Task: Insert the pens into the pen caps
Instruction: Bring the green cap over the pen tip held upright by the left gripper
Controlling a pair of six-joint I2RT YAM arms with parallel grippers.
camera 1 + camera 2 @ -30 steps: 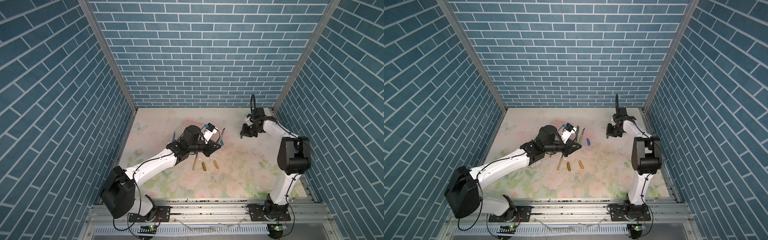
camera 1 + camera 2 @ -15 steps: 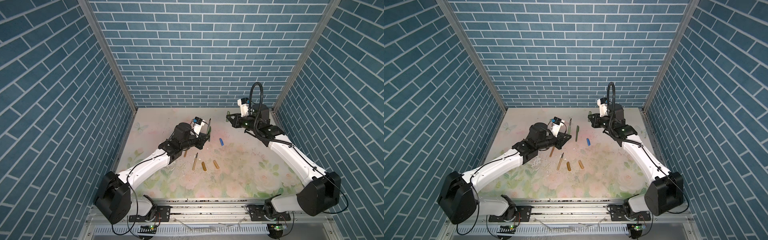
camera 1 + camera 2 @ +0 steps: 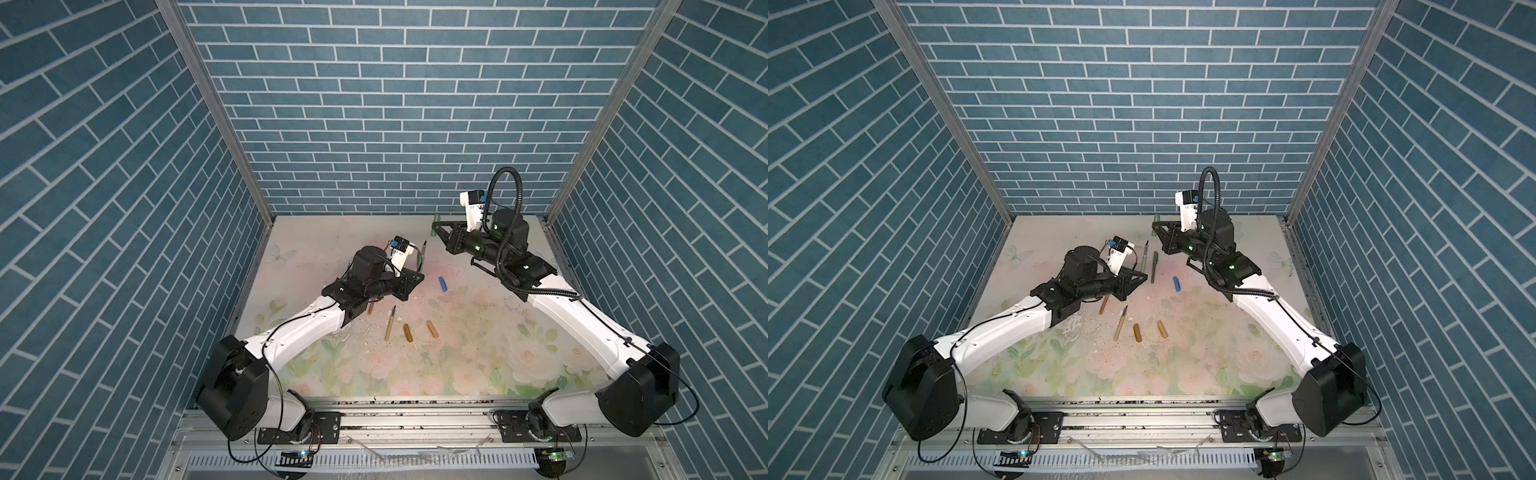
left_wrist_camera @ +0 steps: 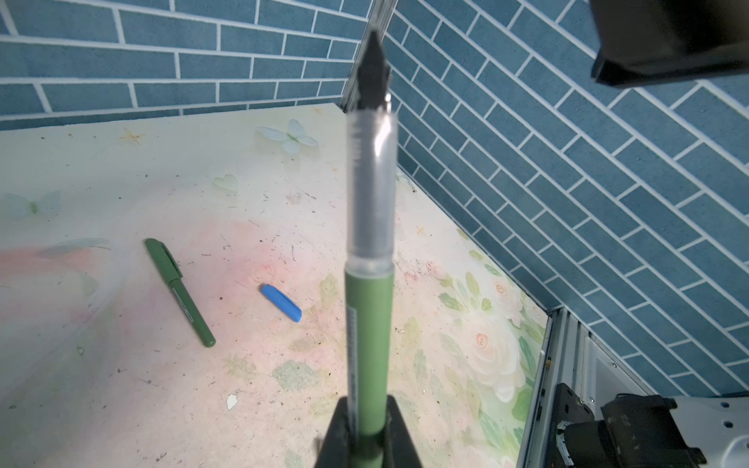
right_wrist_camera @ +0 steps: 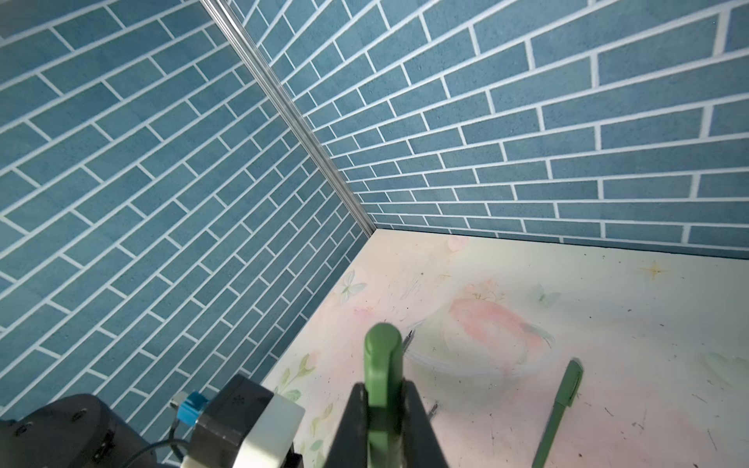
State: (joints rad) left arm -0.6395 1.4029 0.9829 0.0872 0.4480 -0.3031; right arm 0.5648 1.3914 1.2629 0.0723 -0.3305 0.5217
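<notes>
My left gripper (image 3: 417, 275) (image 3: 1139, 277) (image 4: 367, 409) is shut on a dark green pen (image 3: 421, 255) (image 3: 1144, 258) (image 4: 369, 308), held upright with its dark tip up. Above the table's far middle, my right gripper (image 3: 437, 227) (image 3: 1157, 226) (image 5: 383, 395) is shut on a dark green pen cap (image 3: 436, 220) (image 3: 1157, 219) (image 5: 383, 360). The two are apart, the cap up and to the right of the pen tip. A blue cap (image 3: 443, 284) (image 3: 1177, 284) (image 4: 281, 302) lies between the arms.
A capped green pen (image 3: 1154, 266) (image 4: 178, 289) (image 5: 557, 413) lies beside the left gripper. A golden-brown pen (image 3: 390, 324) (image 3: 1120, 324) and two amber caps (image 3: 408, 332) (image 3: 432, 328) lie nearer the front. Another golden-brown pen (image 3: 1104, 304) pokes from under the left arm. Brick walls enclose three sides.
The right arm has unfolded and carried the green cap left toward the middle. The left gripper drew back and left with its pen, then edged right again.
</notes>
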